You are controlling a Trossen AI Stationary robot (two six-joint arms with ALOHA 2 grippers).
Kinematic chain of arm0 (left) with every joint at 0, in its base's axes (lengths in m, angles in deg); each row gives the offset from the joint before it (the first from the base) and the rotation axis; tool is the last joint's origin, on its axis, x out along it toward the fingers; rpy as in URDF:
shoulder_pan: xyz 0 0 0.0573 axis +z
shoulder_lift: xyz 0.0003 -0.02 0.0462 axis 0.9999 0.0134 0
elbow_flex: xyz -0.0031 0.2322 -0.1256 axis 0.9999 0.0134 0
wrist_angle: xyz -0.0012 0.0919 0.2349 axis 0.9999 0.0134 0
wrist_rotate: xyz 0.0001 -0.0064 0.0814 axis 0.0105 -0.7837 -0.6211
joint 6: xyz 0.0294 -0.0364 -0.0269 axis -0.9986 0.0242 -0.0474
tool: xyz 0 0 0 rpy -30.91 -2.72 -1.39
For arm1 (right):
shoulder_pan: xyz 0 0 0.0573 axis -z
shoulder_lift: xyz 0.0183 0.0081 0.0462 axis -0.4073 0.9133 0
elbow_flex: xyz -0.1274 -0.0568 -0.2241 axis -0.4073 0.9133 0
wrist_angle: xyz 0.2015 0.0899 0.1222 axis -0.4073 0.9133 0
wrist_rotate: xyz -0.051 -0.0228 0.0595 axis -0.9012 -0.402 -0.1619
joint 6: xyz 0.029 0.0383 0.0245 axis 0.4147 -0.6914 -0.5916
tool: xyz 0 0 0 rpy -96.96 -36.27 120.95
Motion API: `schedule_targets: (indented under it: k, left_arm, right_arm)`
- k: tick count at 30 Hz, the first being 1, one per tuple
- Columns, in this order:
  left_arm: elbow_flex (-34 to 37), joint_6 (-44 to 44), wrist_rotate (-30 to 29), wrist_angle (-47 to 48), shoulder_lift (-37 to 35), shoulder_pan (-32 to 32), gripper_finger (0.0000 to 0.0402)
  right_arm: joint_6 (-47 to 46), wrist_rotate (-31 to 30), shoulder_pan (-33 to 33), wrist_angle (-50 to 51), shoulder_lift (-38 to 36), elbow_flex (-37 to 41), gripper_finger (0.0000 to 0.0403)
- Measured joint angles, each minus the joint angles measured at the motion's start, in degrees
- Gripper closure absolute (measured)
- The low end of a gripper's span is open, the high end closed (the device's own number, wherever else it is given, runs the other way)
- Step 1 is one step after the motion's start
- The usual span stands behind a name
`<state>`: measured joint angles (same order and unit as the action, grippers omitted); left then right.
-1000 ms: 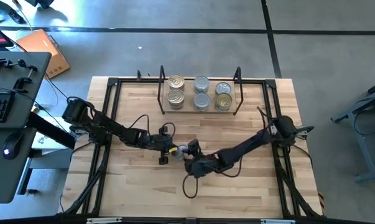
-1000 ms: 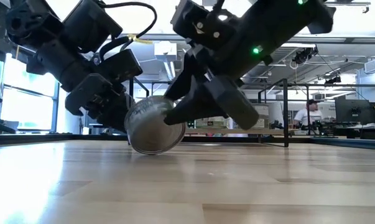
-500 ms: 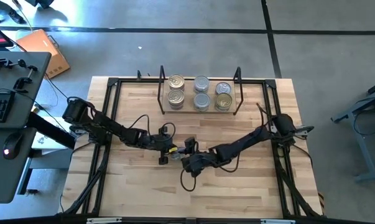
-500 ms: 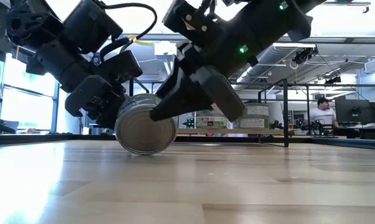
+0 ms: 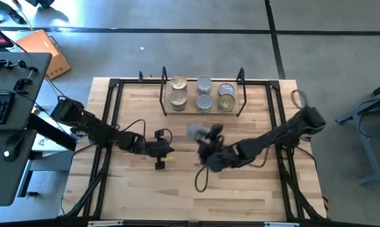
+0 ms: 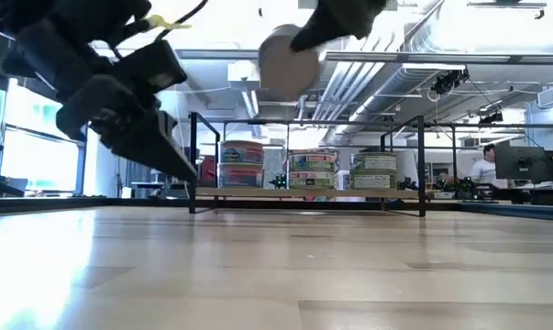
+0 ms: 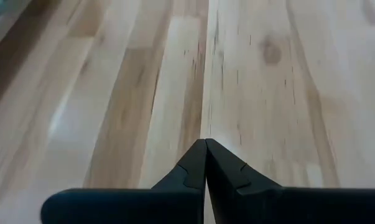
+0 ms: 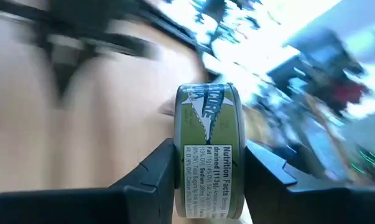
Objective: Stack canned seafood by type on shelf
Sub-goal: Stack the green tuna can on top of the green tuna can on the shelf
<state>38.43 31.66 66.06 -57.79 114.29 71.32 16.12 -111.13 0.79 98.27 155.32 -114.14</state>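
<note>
The left gripper (image 5: 159, 162) sits low over the bench (image 5: 133, 195) on its left-centre part, well short of the shelf (image 5: 202, 113). In the left wrist view its jaws are clenched tip to tip with nothing between them, and only bare wood planks show ahead of them.

Toward the middle, the right gripper (image 5: 202, 135) is lifted off the bench, between the left gripper and the shelf. Its jaws are grasping 1 can (image 8: 209, 149) by its flat faces, so the tin stands on edge between the fingers (image 8: 156, 171). The right wrist view shows a green label with printed nutrition text wrapped round the can's rim. From the low view the can (image 6: 288, 60) hangs high above the bench surface, clearly higher than the shelf's load; from above it reads only as a grey smudge, so which lid colour it carries is hard to say.

At the far edge of the bench, the shelf holds 6 cans (image 5: 203, 94) in 3 columns of 2 as seen from overhead. The left column (image 5: 178, 91) has gold lids, the middle column silver-grey lids, and the right column (image 5: 225, 96) 1 silver lid behind and 1 gold lid in front. Thin black wire uprights (image 5: 241, 75) stand at both ends of the board.
</note>
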Motion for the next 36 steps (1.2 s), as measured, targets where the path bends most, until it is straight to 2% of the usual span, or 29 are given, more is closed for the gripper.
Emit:
schedule_targets:
  k: [4, 9, 12, 15, 18, 20, 22, 29, 36]
  left_arm:
    - [0.1, -0.1, -0.8, -1.0, 0.0, -1.8, 0.0401]
    - [0.1, -1.1, -1.1, -1.5, 0.0, -2.3, 0.0401]
    - [0.1, -1.1, -1.5, -1.7, 0.0, -2.3, 0.0401]
    - [0.1, -1.2, -1.9, -1.5, 0.0, -2.3, 0.0401]
    - [0.1, -1.7, -2.4, -1.5, 0.0, -2.3, 0.0401]
    - [0.1, -2.2, -2.5, -1.6, 0.0, -2.3, 0.0401]
    - [0.1, -2.3, -2.8, -1.6, 0.0, -2.3, 0.0401]
    - [0.1, -2.3, -3.0, -1.5, 0.0, -2.3, 0.0401]
    - [0.1, -2.8, -2.9, -1.4, 0.0, -2.3, 0.0401]
  right_arm:
    - [-5.4, -1.0, 5.8, 10.1, -6.4, -2.5, 0.0278]
    - [-3.7, 5.6, 17.7, 19.4, -6.8, -5.6, 0.0278]
    - [-1.8, 10.9, 25.9, 22.3, -6.6, -6.5, 0.0278]
    - [-0.2, 13.4, 33.6, 24.1, -6.5, -6.2, 0.0278]
    - [1.5, 14.4, 39.1, 23.7, -6.5, -6.2, 0.0278]
    - [2.5, 18.2, 42.3, 23.8, -6.5, -6.2, 0.0278]
    - [3.2, 21.6, 45.0, 23.8, -6.0, -6.2, 0.0278]
    - [4.2, 24.9, 50.0, 24.3, -1.7, -6.2, 0.0278]
    - [4.6, 25.3, 51.5, 28.0, 1.6, -6.2, 0.0278]
